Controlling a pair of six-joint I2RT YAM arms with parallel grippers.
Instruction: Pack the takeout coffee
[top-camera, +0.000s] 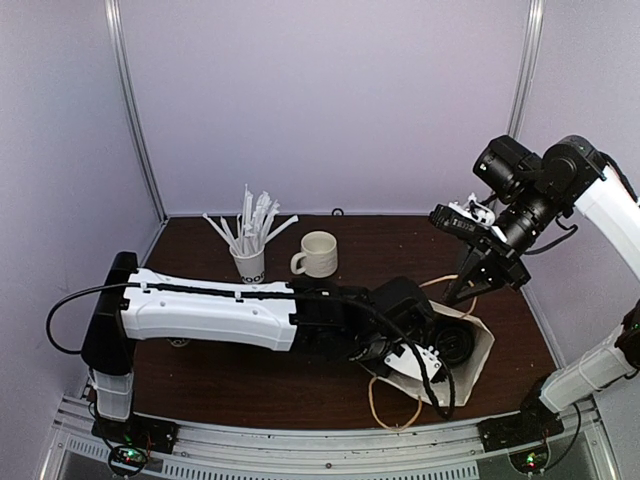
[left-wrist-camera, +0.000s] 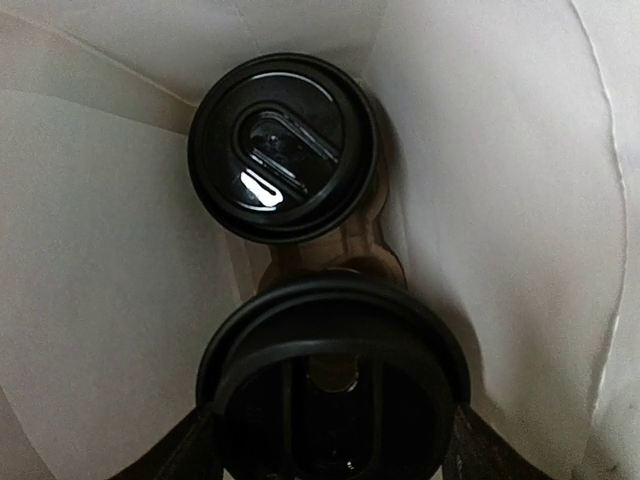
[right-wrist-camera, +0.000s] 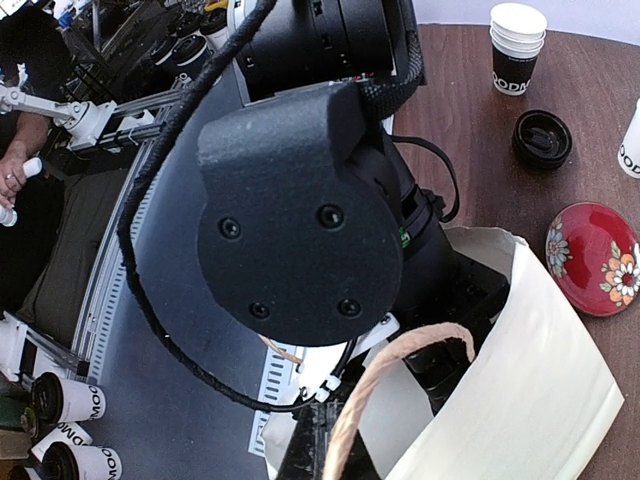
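Note:
Two takeout coffee cups with black lids sit inside the white paper bag (left-wrist-camera: 500, 150). One cup (left-wrist-camera: 285, 145) stands deeper in the bag. The other cup (left-wrist-camera: 335, 350) is between the fingers of my left gripper (left-wrist-camera: 333, 432), which grips its sides just under the lid. From above, my left arm reaches into the mouth of the bag (top-camera: 478, 355) at the right of the table. My right gripper (top-camera: 480, 272) hovers over the bag's far edge, shut on its rope handle (right-wrist-camera: 400, 370) and holding that side up.
A white cup of straws (top-camera: 250, 262) and a cream mug (top-camera: 318, 254) stand at the back centre. The bag's second rope handle (top-camera: 385, 405) lies near the front edge. The right wrist view shows a red floral dish (right-wrist-camera: 595, 258), a loose black lid (right-wrist-camera: 542, 138) and stacked white cups (right-wrist-camera: 517, 45).

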